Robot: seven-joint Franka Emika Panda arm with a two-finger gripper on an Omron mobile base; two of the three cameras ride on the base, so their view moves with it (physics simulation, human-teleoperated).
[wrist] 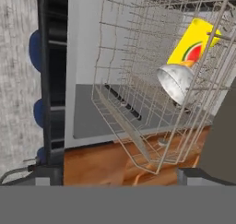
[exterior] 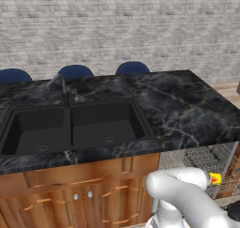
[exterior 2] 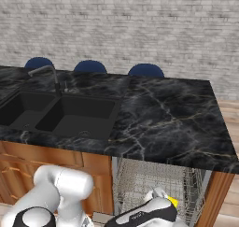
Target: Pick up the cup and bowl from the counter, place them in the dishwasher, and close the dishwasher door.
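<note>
Inside the dishwasher (exterior 2: 158, 184) rack, a yellow cup (wrist: 193, 45); gripper (wrist: 115, 177) open

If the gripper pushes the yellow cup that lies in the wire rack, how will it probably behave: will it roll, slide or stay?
The yellow cup looks round and lies tilted on its side in the wire rack, so a push would probably roll or rock it. The thin wires around it may stop it soon. Its smooth surface looks slippery, and it seems light for its size.

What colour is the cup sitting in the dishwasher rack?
Yellow, with a red and green picture, clearest in the hand view: cup.
</note>
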